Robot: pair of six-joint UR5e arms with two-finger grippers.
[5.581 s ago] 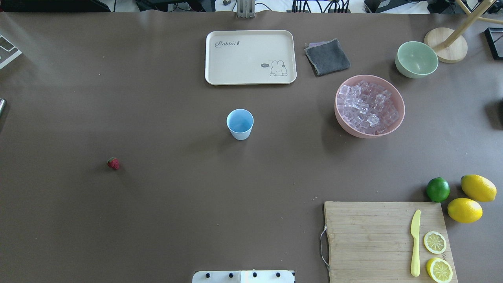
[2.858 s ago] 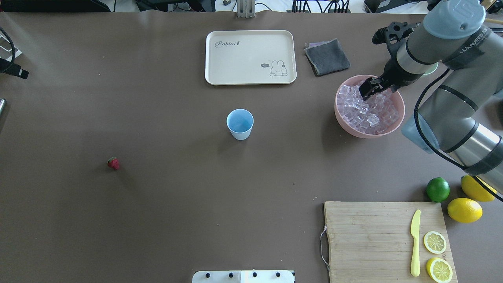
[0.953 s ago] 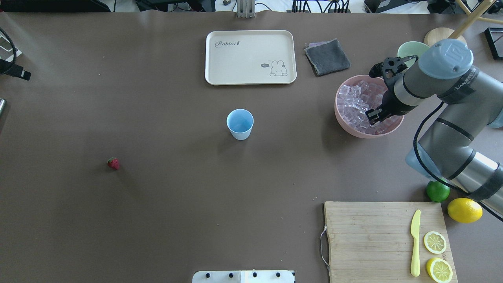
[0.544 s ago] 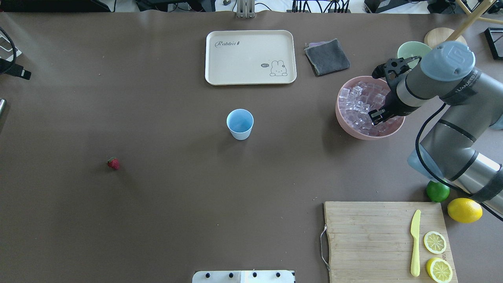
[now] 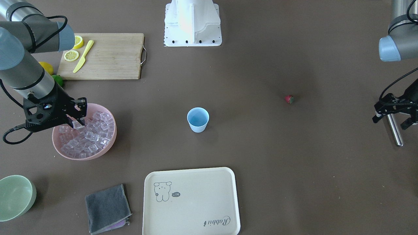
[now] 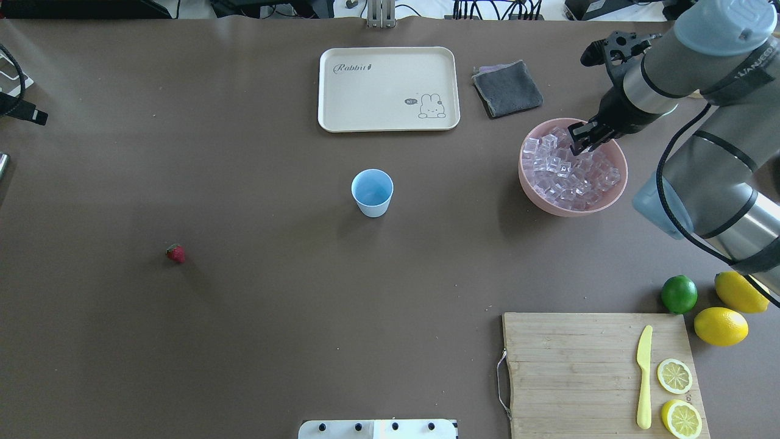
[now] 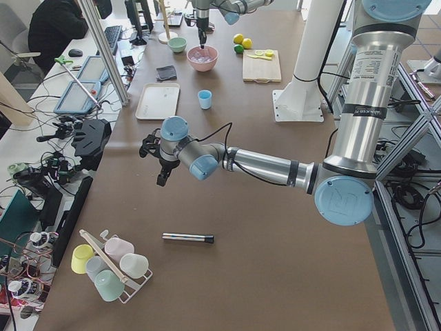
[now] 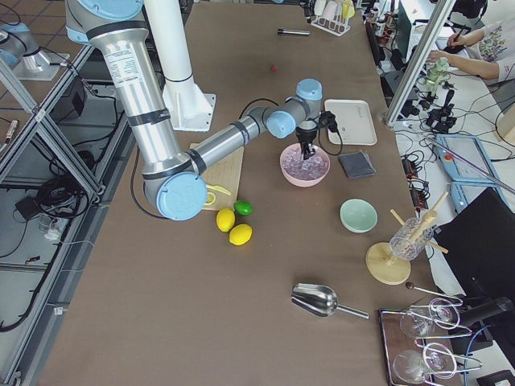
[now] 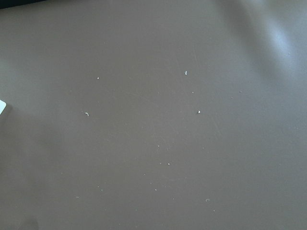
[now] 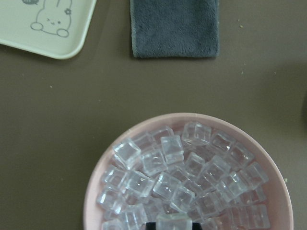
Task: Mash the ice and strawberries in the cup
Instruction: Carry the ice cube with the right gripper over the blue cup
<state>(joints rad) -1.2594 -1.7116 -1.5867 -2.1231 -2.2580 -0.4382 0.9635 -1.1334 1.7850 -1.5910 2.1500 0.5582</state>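
Right gripper: clamped on one small, clear, square ice cube just above the wide pink bowl, probably so it can carry the cube clear of the heap.
Ice: the other cubes are piled in that bowl, right of centre.
Cup: a small light blue plastic tumbler, upright and empty mid-table, with its mouth open to receive.
Strawberry: a tiny red berry, alone on the near left, untouched.
Left gripper: fingers apart and holding nothing, idle at the left edge near a steel rod.
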